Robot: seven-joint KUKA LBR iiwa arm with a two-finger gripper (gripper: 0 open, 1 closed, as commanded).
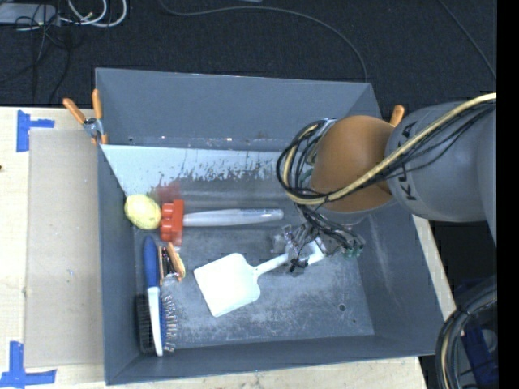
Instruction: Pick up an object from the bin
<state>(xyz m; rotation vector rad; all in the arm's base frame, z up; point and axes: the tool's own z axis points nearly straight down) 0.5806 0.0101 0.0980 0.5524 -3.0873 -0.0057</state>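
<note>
My gripper (298, 254) is low in the middle of the bin, under the orange cover, at the handle end of a white spatula (227, 283). The spatula lies flat with its broad blade toward the front left and its handle running up to the fingers. A clear tube with a red cap (220, 216) lies across the bin just behind the spatula, its cap at the left end.
A yellow ball (143, 211) rests at the left wall beside the red cap. A blue-handled brush (152, 302) and a small orange-handled tool (172, 263) lie along the left wall. The arm and its cables cover the bin's right side.
</note>
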